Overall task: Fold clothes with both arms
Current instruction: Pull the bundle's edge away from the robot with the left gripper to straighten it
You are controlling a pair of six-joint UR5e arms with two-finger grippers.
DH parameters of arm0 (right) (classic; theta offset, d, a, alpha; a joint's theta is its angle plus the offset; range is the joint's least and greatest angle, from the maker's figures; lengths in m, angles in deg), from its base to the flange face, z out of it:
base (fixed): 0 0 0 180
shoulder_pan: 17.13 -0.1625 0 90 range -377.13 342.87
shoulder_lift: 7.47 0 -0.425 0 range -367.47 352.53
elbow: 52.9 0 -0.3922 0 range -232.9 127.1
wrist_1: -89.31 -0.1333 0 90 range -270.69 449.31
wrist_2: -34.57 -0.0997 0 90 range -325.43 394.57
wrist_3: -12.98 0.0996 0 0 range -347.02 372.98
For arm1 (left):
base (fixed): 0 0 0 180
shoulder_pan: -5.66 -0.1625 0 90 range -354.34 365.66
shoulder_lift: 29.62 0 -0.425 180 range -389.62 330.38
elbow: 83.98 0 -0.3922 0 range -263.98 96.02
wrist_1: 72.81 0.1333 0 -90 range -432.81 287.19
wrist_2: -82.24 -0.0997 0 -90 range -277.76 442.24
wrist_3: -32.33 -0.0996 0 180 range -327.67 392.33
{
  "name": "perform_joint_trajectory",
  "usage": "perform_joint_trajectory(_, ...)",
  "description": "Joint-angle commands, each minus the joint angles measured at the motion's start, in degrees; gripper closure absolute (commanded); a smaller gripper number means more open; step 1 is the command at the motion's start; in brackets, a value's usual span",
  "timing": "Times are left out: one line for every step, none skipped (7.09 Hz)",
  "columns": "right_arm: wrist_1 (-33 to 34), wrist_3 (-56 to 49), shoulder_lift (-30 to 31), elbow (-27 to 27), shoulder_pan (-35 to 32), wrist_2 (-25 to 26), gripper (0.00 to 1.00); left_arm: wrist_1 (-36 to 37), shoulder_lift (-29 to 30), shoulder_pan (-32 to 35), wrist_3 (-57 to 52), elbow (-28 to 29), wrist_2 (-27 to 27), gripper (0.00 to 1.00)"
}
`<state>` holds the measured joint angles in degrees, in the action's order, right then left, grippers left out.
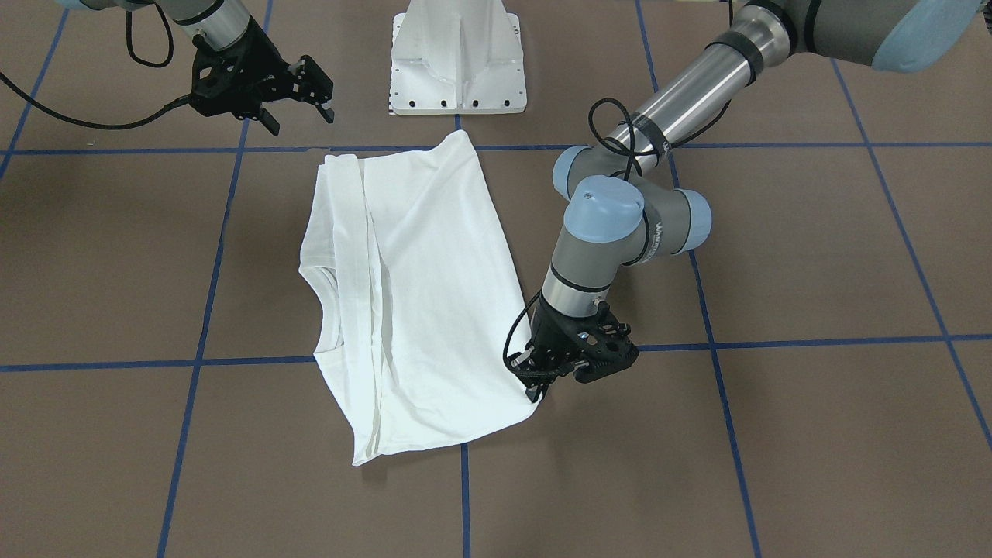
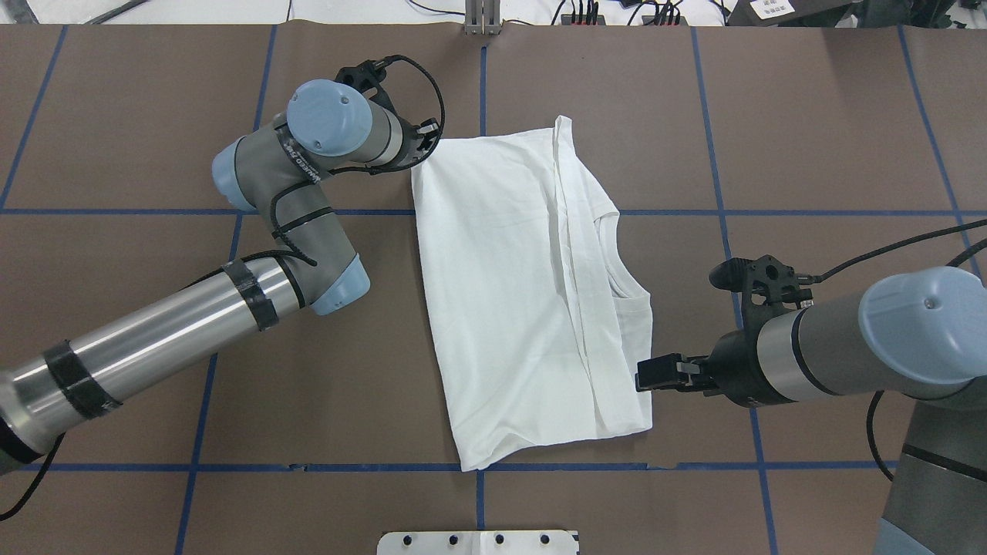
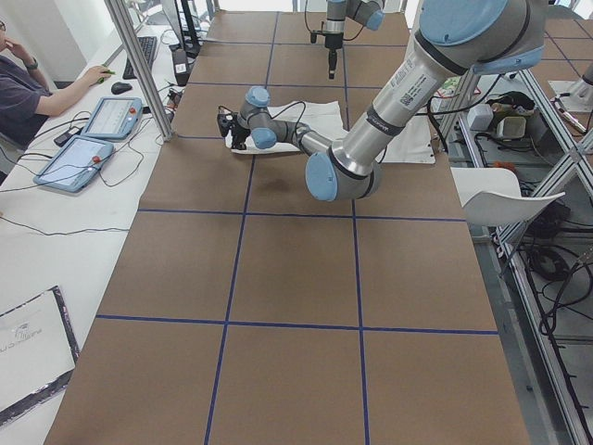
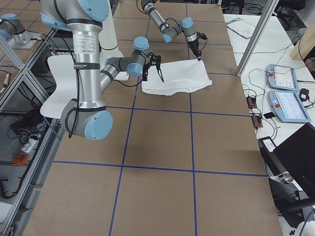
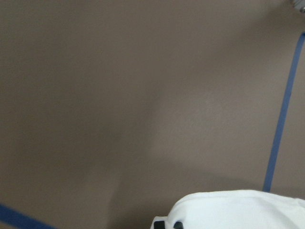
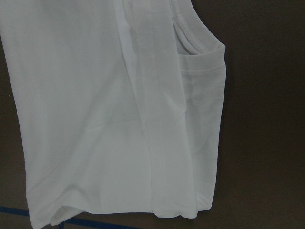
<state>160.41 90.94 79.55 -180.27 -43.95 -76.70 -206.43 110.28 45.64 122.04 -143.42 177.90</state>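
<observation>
Right now the T-shirt (image 2: 509,293) lies partly folded mid table (image 2: 810,154), long axis running away from the robot. Left gripper (image 1: 535,385) touches its far left corner; can't tell if it's pinching cloth. Right gripper (image 1: 302,122), jaws apart & empty, hangs just beside the near right edge.

The right tool (image 1: 298,115) hangs raised by one edge of the shirt (image 1: 434,294), with air beneath its fingers. The bench (image 1: 814,256) lies bare on the tool's outer side and behind it. The white pedestal (image 1: 457,62) stands near this tool toward the middle, apart from the cloth, and narrows that passage. The left tool (image 1: 540,381) sits low at the shirt's far corner. The bent left arm (image 1: 682,93) crosses above the bench behind it. Ahead of this tool and to its outer side the bench is bare.
</observation>
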Motion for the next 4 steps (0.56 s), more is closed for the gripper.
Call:
perform_joint_trajectory(0.0, 0.0, -0.9, 0.3, -0.1, 0.7, 0.0, -10.0, 1.6, 0.2, -3.9, 6.9, -4.2, 1.0)
perform_joint_trajectory(0.1, 0.0, -1.1, 0.3, -0.1, 1.1, 0.0, -11.6, 1.9, 0.2, -7.5, 7.8, -7.1, 1.0)
perform_joint_trajectory(0.1, 0.0, -1.1, 0.4, 0.1, 1.6, 0.0, -11.7, 1.9, 0.3, -9.0, 8.1, -7.2, 1.0)
perform_joint_trajectory(0.1, 0.0, -3.0, 2.1, 0.0, 2.6, 0.0, -11.7, 1.9, 0.4, -9.1, 8.1, -7.3, 0.01)
